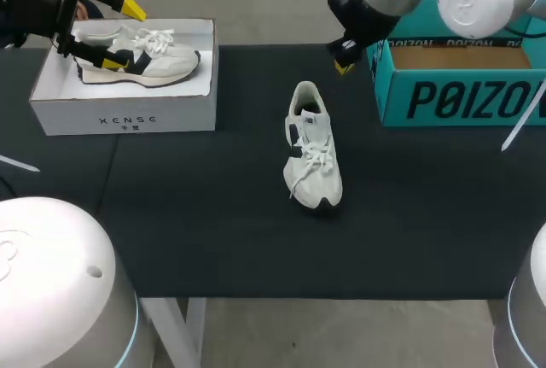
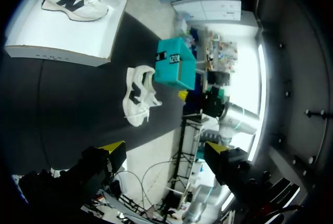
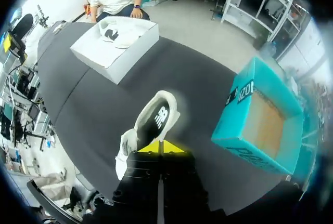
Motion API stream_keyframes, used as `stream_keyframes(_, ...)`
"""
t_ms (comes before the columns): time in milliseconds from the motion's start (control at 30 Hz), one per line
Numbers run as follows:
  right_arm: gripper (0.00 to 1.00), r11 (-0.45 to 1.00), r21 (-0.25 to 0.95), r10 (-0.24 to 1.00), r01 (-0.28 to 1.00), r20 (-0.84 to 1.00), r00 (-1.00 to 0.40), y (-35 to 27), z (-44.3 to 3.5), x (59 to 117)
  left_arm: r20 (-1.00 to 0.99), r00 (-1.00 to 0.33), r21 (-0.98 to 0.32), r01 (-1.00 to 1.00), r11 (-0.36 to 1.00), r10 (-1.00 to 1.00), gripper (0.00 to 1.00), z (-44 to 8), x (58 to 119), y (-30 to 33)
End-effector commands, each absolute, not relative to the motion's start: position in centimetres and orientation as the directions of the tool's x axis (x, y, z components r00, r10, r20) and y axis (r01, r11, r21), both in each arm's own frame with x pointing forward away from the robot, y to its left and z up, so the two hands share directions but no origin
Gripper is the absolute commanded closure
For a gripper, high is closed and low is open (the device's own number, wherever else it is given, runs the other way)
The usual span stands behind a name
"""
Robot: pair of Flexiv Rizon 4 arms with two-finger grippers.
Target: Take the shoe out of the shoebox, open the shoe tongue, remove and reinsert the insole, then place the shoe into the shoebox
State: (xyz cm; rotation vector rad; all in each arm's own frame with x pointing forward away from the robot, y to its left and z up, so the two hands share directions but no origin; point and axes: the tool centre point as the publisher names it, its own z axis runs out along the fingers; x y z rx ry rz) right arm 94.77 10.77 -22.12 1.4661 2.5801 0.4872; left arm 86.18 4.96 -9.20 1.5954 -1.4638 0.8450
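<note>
A white sneaker with dark side marks lies on the black table mat, out of any box, heel to the far side and toe to the near edge. The open teal shoebox stands at the far right, its inside bare cardboard. My right gripper hangs shut and empty above the sneaker's heel; in the right wrist view its joined yellow tips sit just over the sneaker. My left gripper stands open at the far left over a white box. From the left wrist the sneaker is far ahead.
The white box holds a second white-and-black sneaker, lying on its side under the left fingers. Bare black mat spreads between the boxes and along the near edge. The teal shoebox and white box both show from the left wrist.
</note>
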Motion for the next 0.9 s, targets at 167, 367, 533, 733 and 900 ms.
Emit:
stream_keyframes(167,1.00,0.355,0.310,0.928,0.882,0.000,-0.374,13.2,-22.6,95.1,0.878,0.110,0.116,-0.993,-0.015,-0.465,0.00,-9.2,86.2,4.9)
stream_keyframes(367,1.00,0.357,0.301,0.930,0.884,-0.021,-0.368,14.2,-23.0,95.8,0.878,0.110,0.116,-0.993,-0.015,-0.465,0.00,-9.2,86.2,4.9)
stream_keyframes(533,1.00,0.297,0.303,0.948,0.906,0.020,-0.318,14.6,-23.9,96.3,0.878,0.110,0.116,-0.993,-0.015,-0.465,0.00,-9.2,86.2,4.9)
stream_keyframes(733,1.00,0.290,0.293,0.950,0.911,0.031,-0.312,15.2,-25.4,96.5,0.878,0.110,0.116,-0.993,-0.015,-0.465,0.00,-9.2,86.2,4.9)
stream_keyframes(900,1.00,0.290,0.247,0.954,0.925,0.006,-0.301,15.1,-26.6,96.3,0.878,0.110,0.116,-0.993,-0.015,-0.465,0.00,-9.2,86.2,4.9)
